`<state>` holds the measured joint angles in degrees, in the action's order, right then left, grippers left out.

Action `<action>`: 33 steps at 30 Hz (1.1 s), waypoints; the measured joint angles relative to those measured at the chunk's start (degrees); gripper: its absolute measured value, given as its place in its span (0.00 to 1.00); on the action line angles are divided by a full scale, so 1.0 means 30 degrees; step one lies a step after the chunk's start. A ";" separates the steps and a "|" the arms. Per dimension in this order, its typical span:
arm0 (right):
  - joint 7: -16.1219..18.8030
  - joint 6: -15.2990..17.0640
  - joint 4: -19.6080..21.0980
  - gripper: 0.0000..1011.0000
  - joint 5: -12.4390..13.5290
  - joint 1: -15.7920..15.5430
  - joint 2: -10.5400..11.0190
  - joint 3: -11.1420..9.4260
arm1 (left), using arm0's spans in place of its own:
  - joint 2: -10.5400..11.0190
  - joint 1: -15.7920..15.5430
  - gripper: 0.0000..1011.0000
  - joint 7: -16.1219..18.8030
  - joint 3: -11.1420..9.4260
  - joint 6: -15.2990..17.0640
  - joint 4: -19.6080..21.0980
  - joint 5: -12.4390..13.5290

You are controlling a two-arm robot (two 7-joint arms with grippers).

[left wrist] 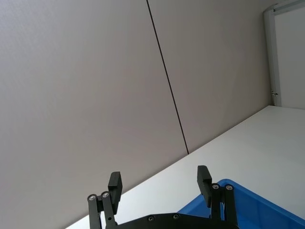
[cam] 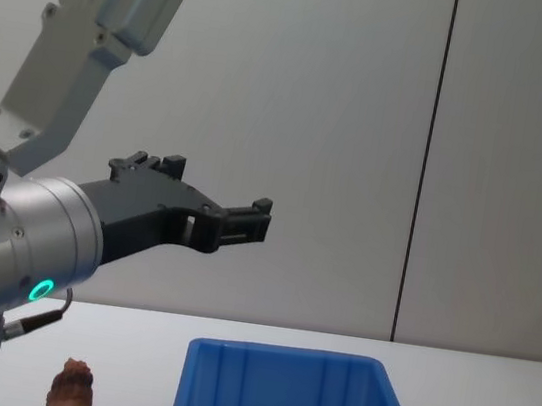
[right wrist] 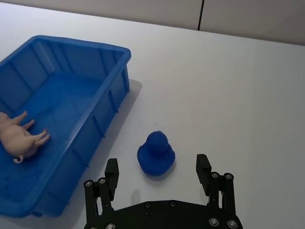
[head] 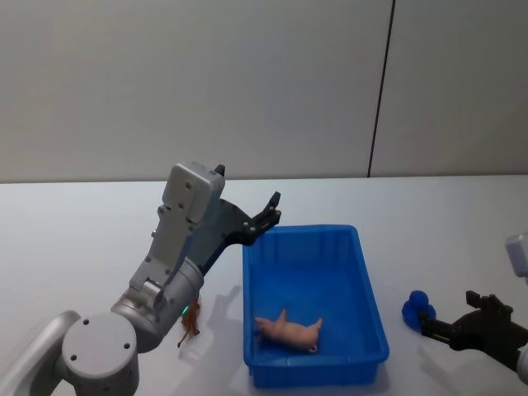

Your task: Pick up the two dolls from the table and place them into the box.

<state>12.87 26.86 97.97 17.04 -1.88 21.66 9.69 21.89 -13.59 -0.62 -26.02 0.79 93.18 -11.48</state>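
Observation:
The pale pink pig-like doll (head: 289,330) (right wrist: 18,138) lies on its side on the floor of the blue box (head: 309,272) (right wrist: 81,44) (cam: 280,351). The brown doll (head: 190,326) (cam: 73,387) stands on the table (head: 99,223) just left of the box, partly hidden behind my left arm. My left gripper (head: 268,214) (left wrist: 159,183) (cam: 248,220) is raised high above the box's far left corner (left wrist: 257,205), open and empty. My right gripper (head: 441,320) (right wrist: 157,168) hovers low over the table to the right of the box, open with nothing held.
A small blue rounded object (head: 418,307) (right wrist: 156,152) sits on the table between the box and my right gripper, just ahead of its fingertips. Grey wall panels rise behind the table's far edge.

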 joint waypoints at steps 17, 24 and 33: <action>0.0604 -0.0110 -0.3932 0.99 -0.1115 0.2584 -0.1573 0.0796 | -0.0001 0.0000 0.99 -0.0002 0.0001 0.0000 0.0000 0.0000; 0.0927 -0.0194 -0.5380 0.99 -0.1464 0.3443 -0.2077 0.1071 | -0.0001 -0.0001 0.99 -0.0002 0.0000 0.0000 0.0000 0.0001; 0.1169 -0.0297 -0.6564 0.86 -0.1766 0.4146 -0.2478 0.1293 | -0.0001 -0.0001 0.99 0.0000 0.0000 0.0000 0.0000 0.0000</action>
<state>16.37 25.97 78.28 11.74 10.56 14.23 13.57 21.89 -13.59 -0.62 -26.02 0.79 93.18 -11.48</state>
